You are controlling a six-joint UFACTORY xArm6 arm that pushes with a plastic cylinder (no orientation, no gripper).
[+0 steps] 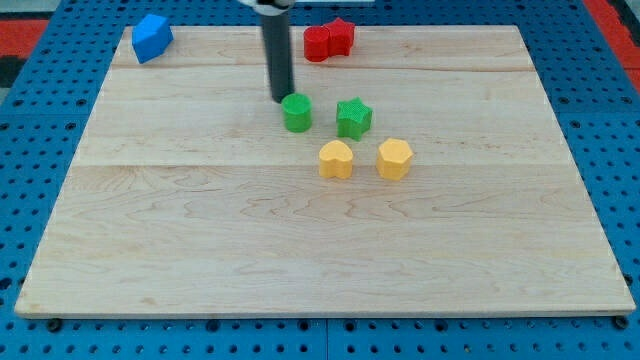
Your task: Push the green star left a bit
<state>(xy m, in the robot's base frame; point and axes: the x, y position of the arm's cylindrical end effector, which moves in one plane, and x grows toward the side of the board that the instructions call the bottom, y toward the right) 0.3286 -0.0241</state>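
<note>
The green star (354,118) lies on the wooden board (200,220), a little right of the view's centre and toward the top. A green round block (297,112) sits just left of it, with a small gap between them. My tip (281,98) is at the upper left edge of the green round block, touching or nearly touching it, and about two block widths left of the star. The dark rod rises from there to the view's top.
Two yellow blocks lie below the star: a heart-like one (336,160) and a hexagonal one (395,159). A red round block (318,43) and a red star (341,36) touch near the top edge. A blue block (152,38) sits at the top left corner.
</note>
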